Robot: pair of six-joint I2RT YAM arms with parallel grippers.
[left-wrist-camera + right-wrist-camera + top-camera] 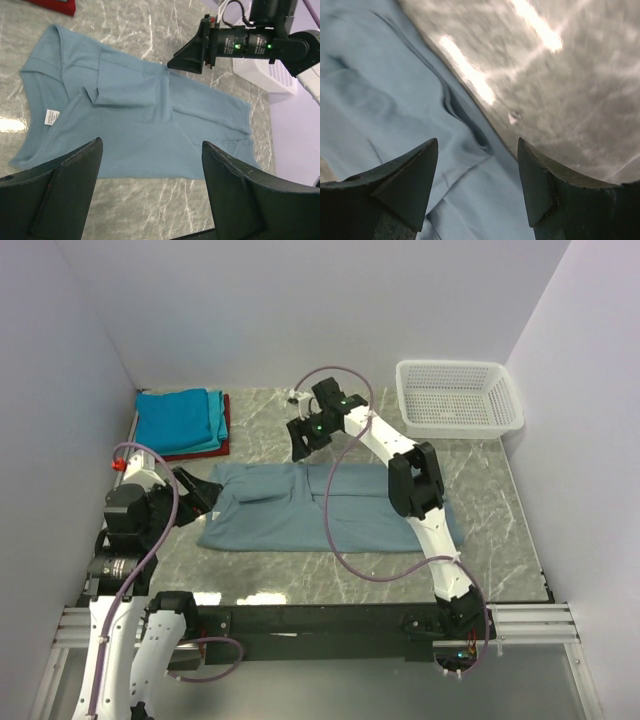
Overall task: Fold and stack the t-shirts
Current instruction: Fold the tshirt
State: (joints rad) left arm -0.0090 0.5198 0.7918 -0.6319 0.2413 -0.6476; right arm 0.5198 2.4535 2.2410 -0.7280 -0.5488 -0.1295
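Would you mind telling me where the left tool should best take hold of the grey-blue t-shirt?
Probably the collar edge of the grey-blue t-shirt, close to the white tag. Come in low from the left, where the open left tool hovers. The cloth lies flat on the table, so only an edge offers a lip, and this one is nearest.

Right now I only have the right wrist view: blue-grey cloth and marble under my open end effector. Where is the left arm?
Observer: The left end effector hangs open over the shirt's left end, holding nothing.
Operator: Any folded shirts on the table?
Observer: Yes, a stack at the far left corner: bright blue on top, teal under it, red at the bottom.
Operator: And the basket?
Observer: The basket stands at the far right corner, apart from the shirt.
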